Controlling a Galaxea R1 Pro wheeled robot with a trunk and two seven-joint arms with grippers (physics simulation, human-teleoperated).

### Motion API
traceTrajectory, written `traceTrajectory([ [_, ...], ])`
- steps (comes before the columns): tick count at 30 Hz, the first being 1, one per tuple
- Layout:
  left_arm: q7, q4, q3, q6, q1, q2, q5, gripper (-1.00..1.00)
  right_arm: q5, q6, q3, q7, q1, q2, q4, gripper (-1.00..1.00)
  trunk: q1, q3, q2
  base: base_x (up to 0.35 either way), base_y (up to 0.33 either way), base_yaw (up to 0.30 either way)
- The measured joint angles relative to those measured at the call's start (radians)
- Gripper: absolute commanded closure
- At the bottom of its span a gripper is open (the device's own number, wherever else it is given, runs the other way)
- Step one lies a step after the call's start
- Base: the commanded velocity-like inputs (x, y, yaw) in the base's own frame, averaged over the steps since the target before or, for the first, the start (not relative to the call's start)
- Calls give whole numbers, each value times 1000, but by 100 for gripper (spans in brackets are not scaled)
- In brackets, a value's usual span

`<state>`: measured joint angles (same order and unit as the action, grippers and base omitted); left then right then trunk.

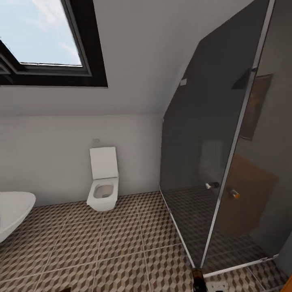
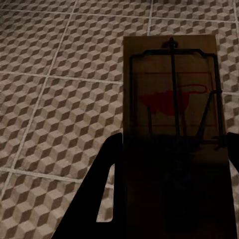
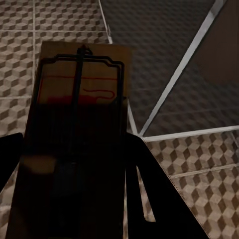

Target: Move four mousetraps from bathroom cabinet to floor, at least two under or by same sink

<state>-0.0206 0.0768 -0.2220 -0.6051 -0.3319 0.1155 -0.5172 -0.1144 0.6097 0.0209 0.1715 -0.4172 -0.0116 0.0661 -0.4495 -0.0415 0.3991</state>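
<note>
Cube-patterned bathroom floor (image 1: 121, 243), white toilet (image 1: 103, 182), glass shower (image 1: 211, 162), both arms' fingers gripping mousetraps (image 2: 172, 114) (image 3: 82, 84).

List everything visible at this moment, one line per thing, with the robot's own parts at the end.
mousetraps: two, brown wood with dark wire and a red mark; one held in the left gripper, one held in the right gripper, both above the tiles
bathroom floor: one, brown, beige and white cube-pattern tiles with pale grout
toilet: one, white, lid up, against the back wall
basin: one, white, at the left edge of the head view
shower enclosure: one, dark glass with pale metal frame, at right
skylight: one, dark frame, in the sloped ceiling
left gripper: one, black, shut on a mousetrap
right gripper: one, black, shut on a mousetrap
</note>
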Motion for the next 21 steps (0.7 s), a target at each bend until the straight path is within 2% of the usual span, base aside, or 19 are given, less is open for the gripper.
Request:
traceTrajectory([
  [6, 0, 0, 0, 0, 0, 1, 0, 100, 0, 0, 0, -1, 0, 0, 0, 100, 0, 0, 0, 28, 317, 2],
  [21, 0, 0, 0, 0, 0, 2, 0, 100, 0, -1, 1, -2, 0, -1, 0, 100, 0, 0, 0, 203, 277, 1],
])
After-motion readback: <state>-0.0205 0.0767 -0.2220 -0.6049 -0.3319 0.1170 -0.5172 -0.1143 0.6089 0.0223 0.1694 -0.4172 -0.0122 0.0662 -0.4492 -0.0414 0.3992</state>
